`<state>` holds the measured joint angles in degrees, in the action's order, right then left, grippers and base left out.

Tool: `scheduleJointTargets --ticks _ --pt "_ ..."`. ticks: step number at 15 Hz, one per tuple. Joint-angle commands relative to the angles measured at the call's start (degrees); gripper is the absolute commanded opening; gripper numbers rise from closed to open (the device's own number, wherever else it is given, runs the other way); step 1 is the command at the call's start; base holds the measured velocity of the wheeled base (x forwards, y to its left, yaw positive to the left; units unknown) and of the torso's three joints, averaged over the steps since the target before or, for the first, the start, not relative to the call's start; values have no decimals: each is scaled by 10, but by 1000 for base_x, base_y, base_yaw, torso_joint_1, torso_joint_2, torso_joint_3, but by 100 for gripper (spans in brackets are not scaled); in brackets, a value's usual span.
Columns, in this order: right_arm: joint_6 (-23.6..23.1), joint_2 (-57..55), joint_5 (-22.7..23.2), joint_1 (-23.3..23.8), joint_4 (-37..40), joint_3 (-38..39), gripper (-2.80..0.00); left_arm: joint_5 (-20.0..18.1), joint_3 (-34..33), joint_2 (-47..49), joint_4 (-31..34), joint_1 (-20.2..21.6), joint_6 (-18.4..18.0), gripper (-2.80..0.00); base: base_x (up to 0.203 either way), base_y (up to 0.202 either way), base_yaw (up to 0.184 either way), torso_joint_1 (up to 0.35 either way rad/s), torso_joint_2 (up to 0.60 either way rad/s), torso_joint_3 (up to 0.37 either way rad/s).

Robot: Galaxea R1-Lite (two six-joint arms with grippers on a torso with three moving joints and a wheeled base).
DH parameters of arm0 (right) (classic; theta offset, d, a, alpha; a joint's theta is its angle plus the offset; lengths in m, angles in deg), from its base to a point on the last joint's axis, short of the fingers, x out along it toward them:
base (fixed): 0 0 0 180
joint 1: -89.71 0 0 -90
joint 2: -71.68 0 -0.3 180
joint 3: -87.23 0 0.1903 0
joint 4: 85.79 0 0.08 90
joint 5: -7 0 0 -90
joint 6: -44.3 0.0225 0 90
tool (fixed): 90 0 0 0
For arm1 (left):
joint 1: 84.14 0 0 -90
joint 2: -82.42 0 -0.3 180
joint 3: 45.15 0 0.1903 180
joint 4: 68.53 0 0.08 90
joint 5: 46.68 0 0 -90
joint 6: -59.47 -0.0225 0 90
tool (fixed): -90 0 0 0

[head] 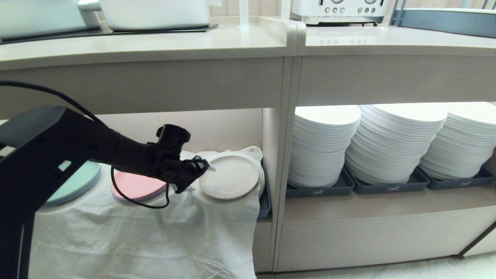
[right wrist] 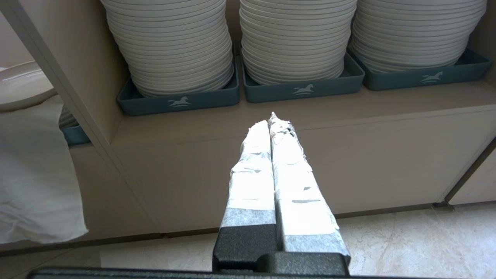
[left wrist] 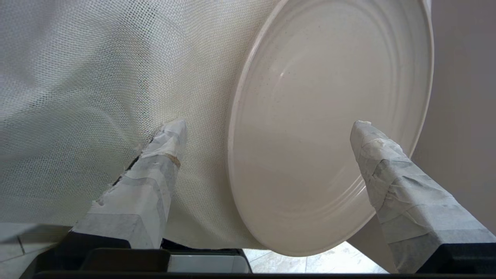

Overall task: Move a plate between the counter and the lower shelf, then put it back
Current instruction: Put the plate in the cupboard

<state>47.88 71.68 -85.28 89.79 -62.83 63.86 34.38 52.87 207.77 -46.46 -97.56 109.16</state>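
On the lower shelf, many plates are seen, among them one cream plate, one pink, one mint. Left gripper is spread apart beside the cream plate; right gripper is pressed together.

Matte black boxy left arm, thin black cable looping beside its round black wrist knob; both grippers' tapered fingers are wearing wrinkled white tape.

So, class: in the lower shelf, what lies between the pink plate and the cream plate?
In the head view, the left claw and its dark wrist sit between the pink plate and the cream plate, above the white cloth.
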Motion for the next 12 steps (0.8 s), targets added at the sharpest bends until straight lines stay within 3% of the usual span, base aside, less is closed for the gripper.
scheduleJointTargets --ticks 1,12 --pt "0 0 0 0 0 0 -280 -2 1 -7 -3 -1 3 0 0 0 0 0 0 0" --pt "0 0 0 0 0 0 -280 -3 -9 -37 16 -3 4 0 0 0 0 0 0 0"
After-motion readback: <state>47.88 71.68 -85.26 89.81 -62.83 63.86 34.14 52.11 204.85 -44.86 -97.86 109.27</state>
